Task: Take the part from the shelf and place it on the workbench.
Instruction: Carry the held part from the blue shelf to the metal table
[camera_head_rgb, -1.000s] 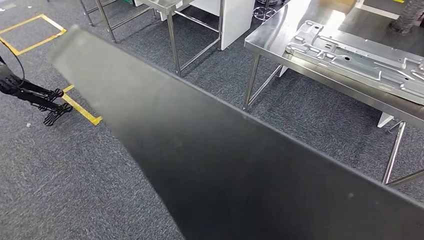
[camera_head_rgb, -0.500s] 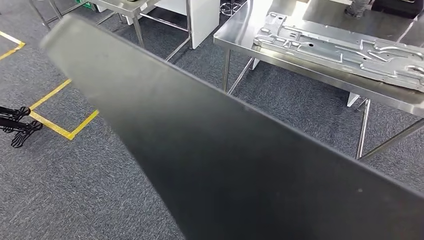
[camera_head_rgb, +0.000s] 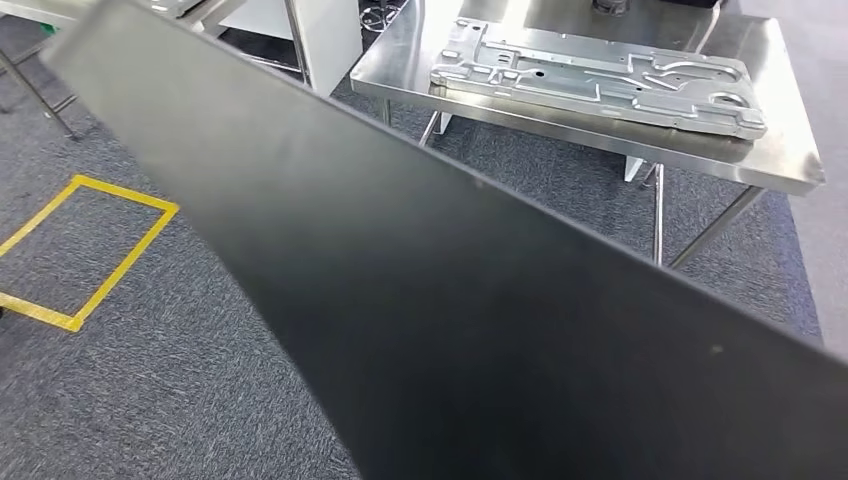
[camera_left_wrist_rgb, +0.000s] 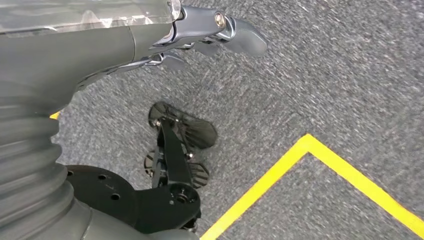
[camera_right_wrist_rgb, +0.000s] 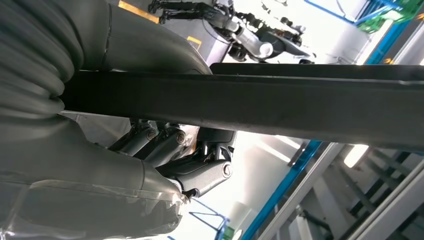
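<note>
Matt dark part (camera_head_rgb: 480, 330), perhaps plastic; shiny steel workbench (camera_head_rgb: 790, 165); rough grey carpet (camera_head_rgb: 150, 400).

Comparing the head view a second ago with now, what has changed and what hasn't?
The whole picture has shifted, so the camera turned: the steel workbench with the stamped metal plate now sits nearer the middle at the top, and the yellow floor marking lies lower left. The black part crosses the view diagonally as before, and the right hand holds it.
</note>
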